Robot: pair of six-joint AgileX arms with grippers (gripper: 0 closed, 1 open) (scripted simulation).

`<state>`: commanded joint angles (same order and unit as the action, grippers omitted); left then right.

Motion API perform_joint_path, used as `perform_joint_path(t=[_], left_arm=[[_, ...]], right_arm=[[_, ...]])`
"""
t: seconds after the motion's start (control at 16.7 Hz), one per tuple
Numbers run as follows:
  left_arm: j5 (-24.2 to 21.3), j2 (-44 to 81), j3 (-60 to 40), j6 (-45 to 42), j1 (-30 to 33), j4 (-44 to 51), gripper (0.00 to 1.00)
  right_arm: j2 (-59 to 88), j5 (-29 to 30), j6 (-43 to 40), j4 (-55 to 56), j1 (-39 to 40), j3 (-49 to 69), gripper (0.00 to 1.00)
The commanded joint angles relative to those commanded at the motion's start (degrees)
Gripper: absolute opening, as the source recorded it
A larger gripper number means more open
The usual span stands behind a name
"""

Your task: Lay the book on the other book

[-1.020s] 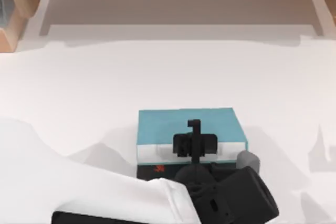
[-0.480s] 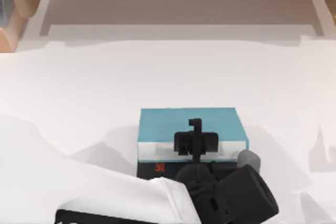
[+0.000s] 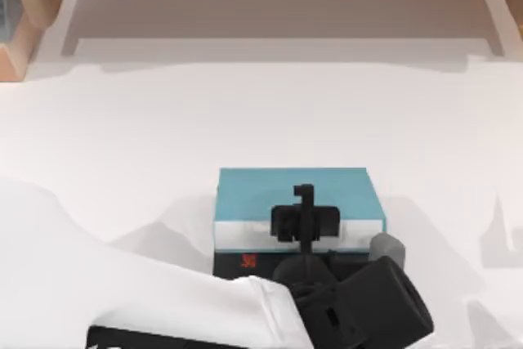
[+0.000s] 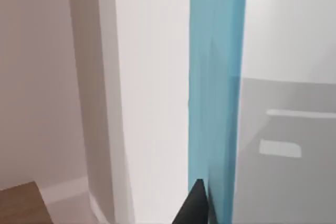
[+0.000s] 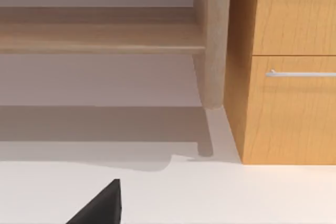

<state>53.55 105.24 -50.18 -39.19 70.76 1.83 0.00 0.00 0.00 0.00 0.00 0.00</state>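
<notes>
Mostly the other book (image 3: 245, 262) (black) hides beneath the book (image 3: 294, 194).

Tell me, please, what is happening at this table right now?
The left gripper is at the near edge of the teal-blue book, over its white page edges, near the table's front. That book lies over the thin black book, whose red lettering peeks out beneath. The left wrist view shows the teal cover close up. The right arm is parked; its wrist camera faces a wooden cabinet.
</notes>
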Motion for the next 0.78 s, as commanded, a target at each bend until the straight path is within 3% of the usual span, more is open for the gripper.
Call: perform_joint_path(t=[0.42,0.78], left_arm=[[0.0,0.0,0.0,0.0,0.0,0.0,0.98],[0.0,0.0,0.0,0.0,0.0,0.0,1.0]], right_arm=[[0.0,0.0,0.0,0.0,0.0,0.0,1.0],[0.0,0.0,0.0,0.0,0.0,0.0,1.0]])
